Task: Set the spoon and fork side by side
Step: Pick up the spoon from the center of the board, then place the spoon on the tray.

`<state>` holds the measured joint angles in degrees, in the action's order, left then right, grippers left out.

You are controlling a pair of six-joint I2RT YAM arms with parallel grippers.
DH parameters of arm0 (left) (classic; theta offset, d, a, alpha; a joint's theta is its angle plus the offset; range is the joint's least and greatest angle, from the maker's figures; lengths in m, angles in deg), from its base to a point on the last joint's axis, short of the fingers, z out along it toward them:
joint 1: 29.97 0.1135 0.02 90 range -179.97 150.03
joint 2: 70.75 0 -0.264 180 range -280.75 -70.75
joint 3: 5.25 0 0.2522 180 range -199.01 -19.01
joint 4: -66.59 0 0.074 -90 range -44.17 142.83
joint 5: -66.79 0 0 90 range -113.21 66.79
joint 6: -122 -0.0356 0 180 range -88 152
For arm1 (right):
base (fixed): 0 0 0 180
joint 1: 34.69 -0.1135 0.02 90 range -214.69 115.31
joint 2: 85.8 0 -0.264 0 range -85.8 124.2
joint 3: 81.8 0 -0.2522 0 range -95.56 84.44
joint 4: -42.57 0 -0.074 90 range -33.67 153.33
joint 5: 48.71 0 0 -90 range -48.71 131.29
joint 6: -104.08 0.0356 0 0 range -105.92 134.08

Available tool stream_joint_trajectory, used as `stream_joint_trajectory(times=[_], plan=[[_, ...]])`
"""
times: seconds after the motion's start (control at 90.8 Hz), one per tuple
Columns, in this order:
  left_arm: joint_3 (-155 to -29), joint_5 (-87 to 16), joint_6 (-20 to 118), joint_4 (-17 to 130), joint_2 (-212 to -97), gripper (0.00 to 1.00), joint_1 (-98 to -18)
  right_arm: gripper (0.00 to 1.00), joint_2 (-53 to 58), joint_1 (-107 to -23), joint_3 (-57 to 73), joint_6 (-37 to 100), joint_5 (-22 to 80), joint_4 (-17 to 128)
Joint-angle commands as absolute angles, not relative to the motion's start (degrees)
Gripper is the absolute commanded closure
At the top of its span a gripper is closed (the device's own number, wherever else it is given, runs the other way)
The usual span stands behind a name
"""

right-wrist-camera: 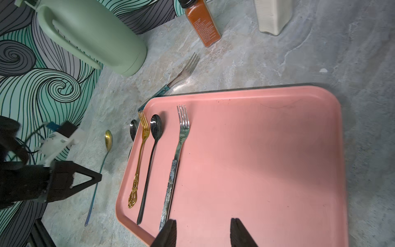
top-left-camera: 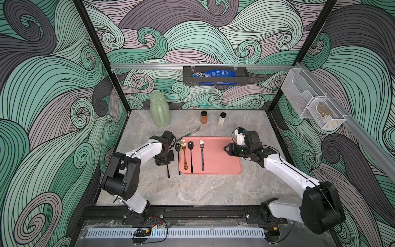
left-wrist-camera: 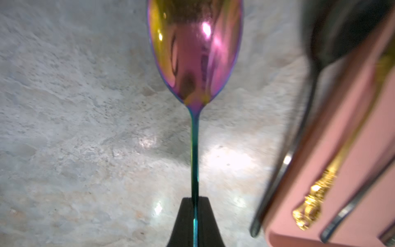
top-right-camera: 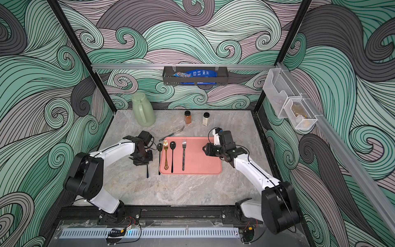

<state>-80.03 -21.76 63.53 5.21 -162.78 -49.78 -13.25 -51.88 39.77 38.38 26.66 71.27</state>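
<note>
Pinching the handle of an iridescent spoon (left-wrist-camera: pixel 193 64), the left gripper (left-wrist-camera: pixel 195 203) sits closed just left of a pink tray (right-wrist-camera: pixel 267 149). The right gripper (right-wrist-camera: pixel 203 220) hangs with jaws parted above the tray's right side. A gold fork (right-wrist-camera: pixel 141 154), black spoon (right-wrist-camera: pixel 150 162) and silver fork (right-wrist-camera: pixel 177 154) lie parallel on its left part; a second black spoon (right-wrist-camera: pixel 133 128) lies off the left edge. Behind the tray rests a teal-handled fork (right-wrist-camera: pixel 181 72); farthest back stand a green jug (right-wrist-camera: pixel 92 32), an orange spice jar (right-wrist-camera: pixel 203 25) and a white jar (right-wrist-camera: pixel 271 17).

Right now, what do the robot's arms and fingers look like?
Both the left arm and right arm have white shells with bulky black joints. A thin black cable runs along each. The fingers are matte black wedges.
</note>
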Motion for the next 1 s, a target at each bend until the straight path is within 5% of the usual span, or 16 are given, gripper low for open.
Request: stream_joint_trajectory(times=[0.0, 0.55, 0.991], plan=[[-87.6, -23.1, 65.5, -1.8, -160.8, 1.0, -53.3, 0.54, -15.2, -49.8, 40.4, 36.5, 26.8, 72.9], [-115.8, -20.4, 75.8, -1.3, -182.8, 1.0, -74.9, 0.56, -19.9, -42.2, 43.4, 37.8, 26.5, 73.4], [-123.3, -16.5, 80.5, 2.6, -196.2, 0.99, -78.9, 0.55, -20.9, -40.4, 43.5, 37.3, 24.4, 72.5]])
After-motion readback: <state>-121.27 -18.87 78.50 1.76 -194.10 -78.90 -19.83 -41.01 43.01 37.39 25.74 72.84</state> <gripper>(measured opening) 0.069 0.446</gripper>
